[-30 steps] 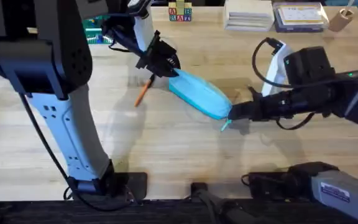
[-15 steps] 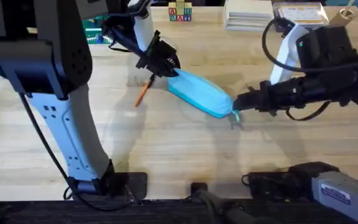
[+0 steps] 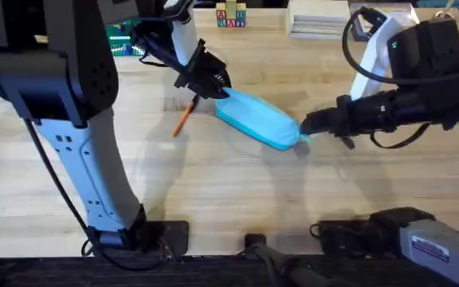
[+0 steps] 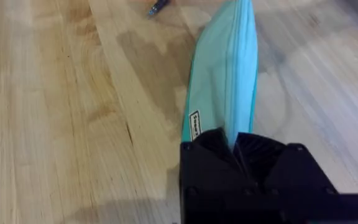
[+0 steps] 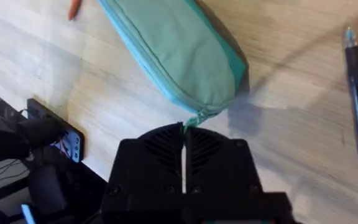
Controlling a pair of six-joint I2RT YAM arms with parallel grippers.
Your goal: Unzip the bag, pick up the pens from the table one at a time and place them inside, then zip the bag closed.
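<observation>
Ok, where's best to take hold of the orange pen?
Its nearer, free half, from straight above, closing across the shaft. The orange pen lies flat and slanted on the table; its far end sits close to the bag and the left end effector clamping it, so that end is probably crowded.

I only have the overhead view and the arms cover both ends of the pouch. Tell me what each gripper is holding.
Observer: In the right wrist view, the right gripper is shut on the pull cord at the end of the light blue pouch.
Operator: Report the zipper.
Observer: In the left wrist view, the zipper looks closed along the length I can see.
Operator: Now the left side.
Observer: The left gripper is shut on the pouch's other end.
</observation>
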